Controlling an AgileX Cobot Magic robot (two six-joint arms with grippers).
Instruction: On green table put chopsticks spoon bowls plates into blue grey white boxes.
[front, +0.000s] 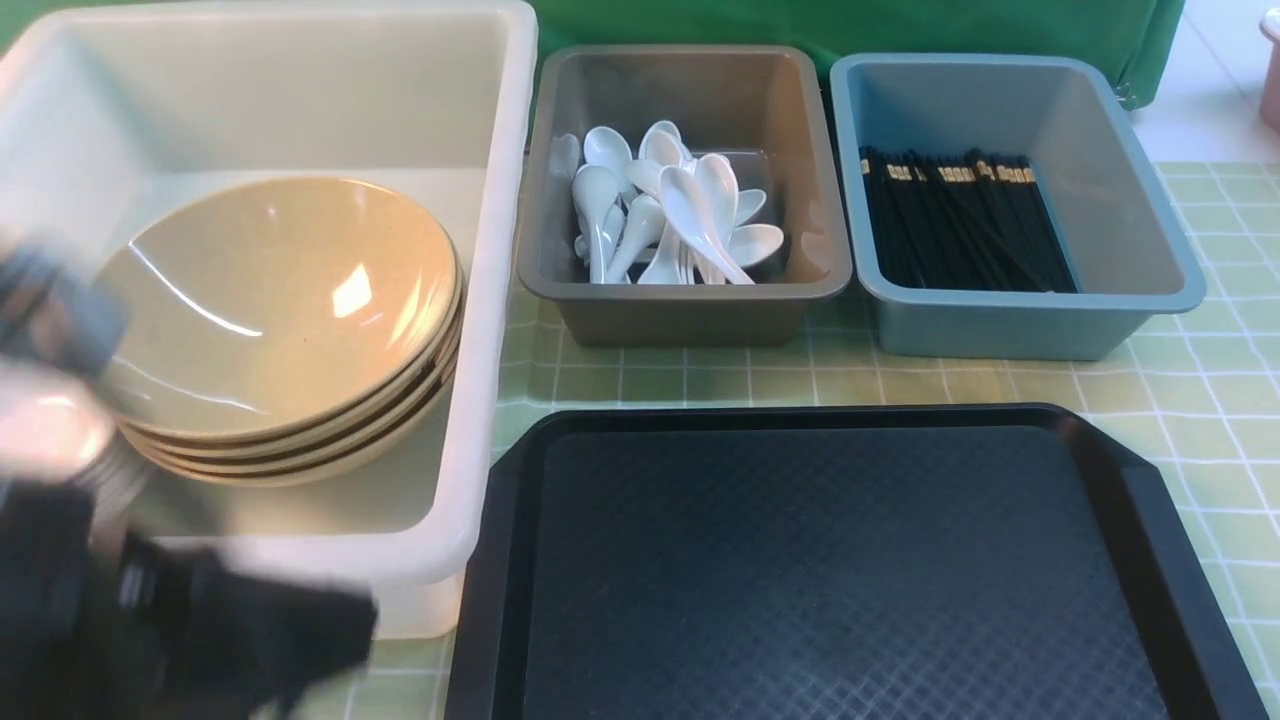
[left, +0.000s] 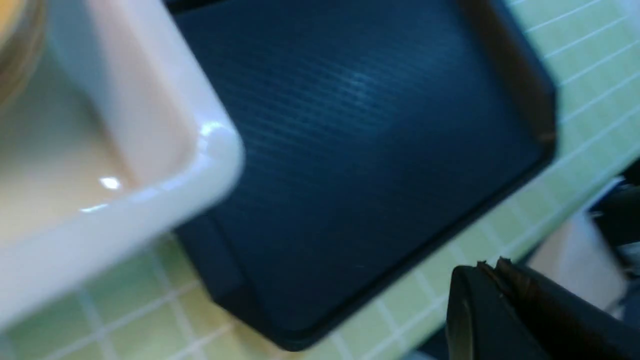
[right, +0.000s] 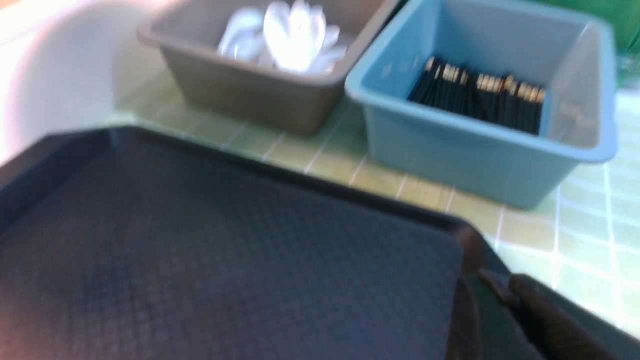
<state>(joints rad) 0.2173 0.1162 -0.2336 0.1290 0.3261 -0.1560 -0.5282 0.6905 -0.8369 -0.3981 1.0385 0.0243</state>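
Pale green grid-cloth desk (front: 1180, 380) w/ three plastic tubs along the far side. Large milky white tub (front: 500, 200) at approx 10 o'clock holds a stack of wide glossy tan bowls (front: 290, 310), tilted. Grey-brown tub (front: 680, 300) at 12 holds a heap of glossy white soup spoons (front: 690, 215). Dusty blue tub (front: 1130, 230) at approx 1 o'clock holds thin black chopsticks (front: 960, 230), gold bands at their far ends. Black textured tray (front: 830, 570) lies nearer, at 6, w/ nothing on it, just beside the white tub.

L arm (front: 150, 610) is a blur at approx 8 o'clock, in front of the white tub; its fingers (left: 492, 267) are pressed together, holding nothing. R fingers (right: 500, 287) look nearly closed over the tray's corner, nothing betw them as far as the blur allows.
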